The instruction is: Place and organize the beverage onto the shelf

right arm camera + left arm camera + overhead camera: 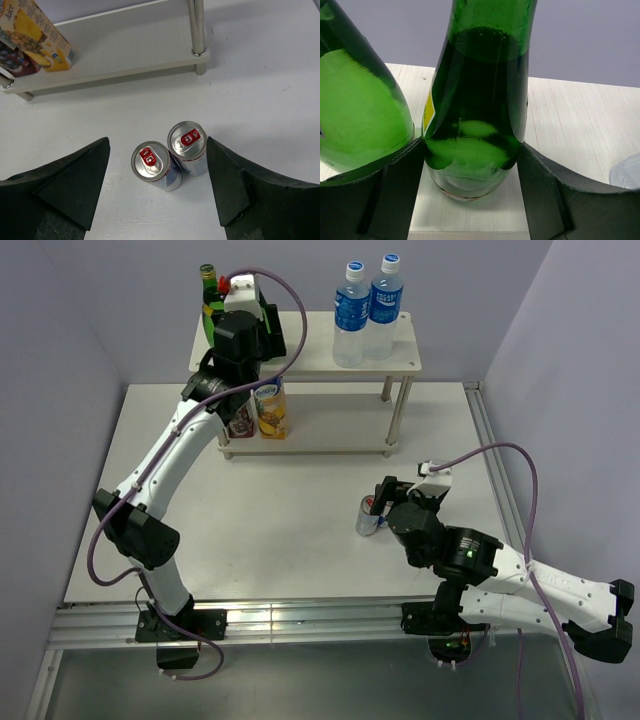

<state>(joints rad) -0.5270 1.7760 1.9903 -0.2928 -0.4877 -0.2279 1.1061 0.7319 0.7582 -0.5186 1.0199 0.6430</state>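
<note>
From above, we see the left gripper (218, 312) up at the left end of the shelf (310, 358), on its top board, where the green bottles (208, 285) stand. Two water bottles (365, 315) stand at the right end and the cartons (270, 410) sit on the lower board. The right gripper (380, 508) hangs well above the cans (368, 517) on the table (260, 540), just in front of the shelf.

In the left wrist view, a green bottle (477, 100) stands upright on the top board (570, 130) between our fingers (395, 190), with a second green bottle (360, 100) close on its left. The pads lie against or just beside the glass. We cannot tell whether they grip it. We judge this step to be a release: we should part the jaws evenly, then back straight out along the fingers. A sideways sweep could knock the neighbour, and tall glass tips easily.

In the right wrist view, the jaws stand wide and hold nothing. They flank both cans (152, 162), which stand upright and touch each other, well short of the lower board (115, 55). We would centre on one can before closing, since squeezing the pair risks one slipping out
</note>
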